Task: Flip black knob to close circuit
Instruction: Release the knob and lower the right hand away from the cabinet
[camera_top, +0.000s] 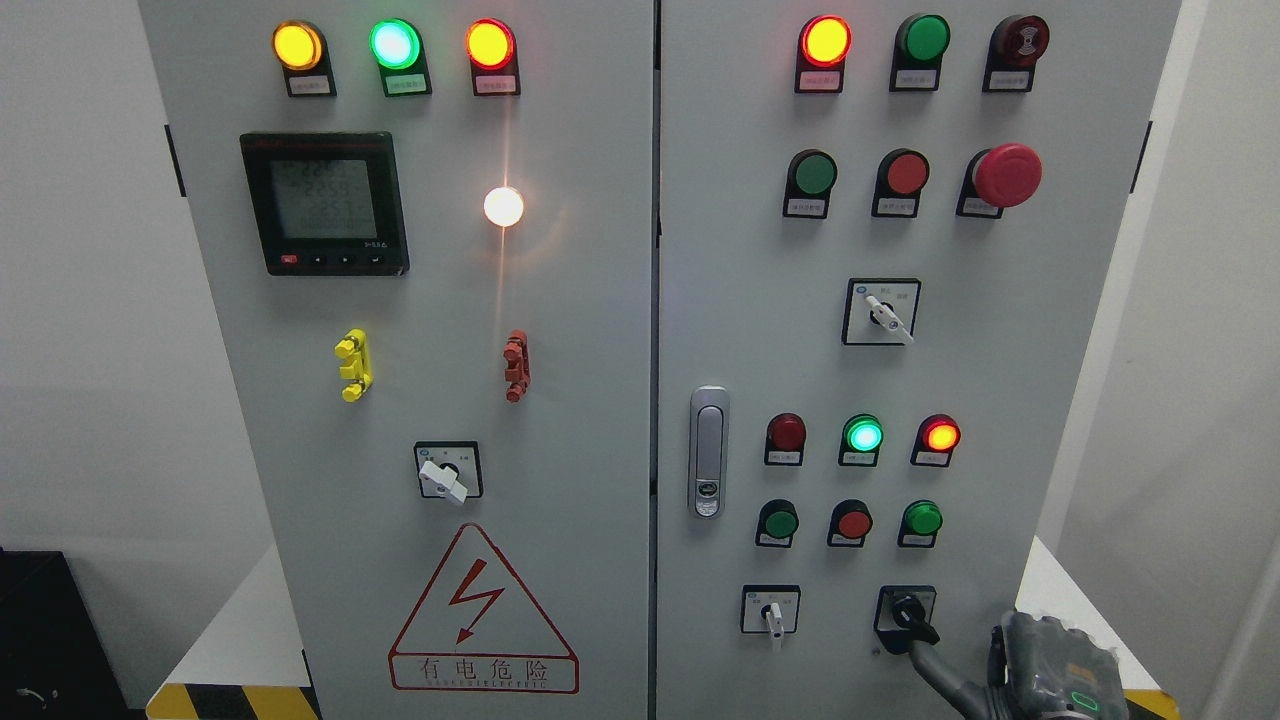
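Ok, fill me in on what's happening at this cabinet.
The robot's right hand reaches up from the lower right corner, one finger touching the black knob at the bottom right of the electrical cabinet. The knob's handle points down-right. Several indicator lamps are lit. The left hand is out of view.

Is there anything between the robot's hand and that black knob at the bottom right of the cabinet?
Nothing visible. The right hand has a dark finger reaching up to the black knob, apparently touching its lower edge. No other part of the panel lies between them.
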